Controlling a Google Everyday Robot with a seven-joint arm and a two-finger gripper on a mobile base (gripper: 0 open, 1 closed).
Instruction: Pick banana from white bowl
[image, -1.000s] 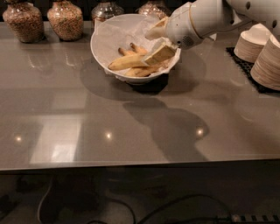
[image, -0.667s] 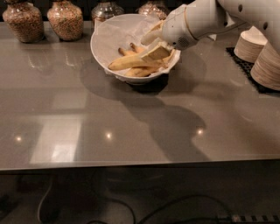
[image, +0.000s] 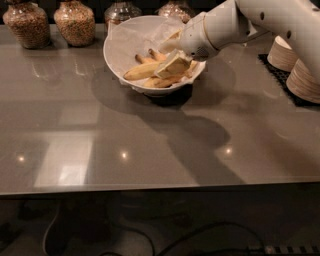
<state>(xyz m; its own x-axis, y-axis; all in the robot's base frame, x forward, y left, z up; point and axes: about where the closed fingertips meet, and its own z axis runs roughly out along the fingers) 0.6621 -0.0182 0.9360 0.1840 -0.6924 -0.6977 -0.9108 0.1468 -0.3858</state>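
The white bowl (image: 117, 42), lined with crinkled paper, stands at the back middle of the grey table. Several yellow bananas lie in it. The longest, plumpest banana (image: 141, 71) lies at the front left of the pile. Shorter bananas (image: 156, 54) lie behind it. My gripper (image: 172, 65) reaches into the bowl from the right, low over the right end of the long banana and the pile. The white arm (image: 235, 25) hides the bowl's right rim and part of the pile.
Several glass jars of grains (image: 27, 22) line the back edge to the left of and behind the bowl. Stacks of beige paper plates (image: 302, 77) sit on a black mat at the right. The table's front edge (image: 150, 187) runs across the lower part of the view.
My gripper has moved a little to the left and lower into the bowl, closer over the bananas. The bowl and bananas have not visibly shifted.
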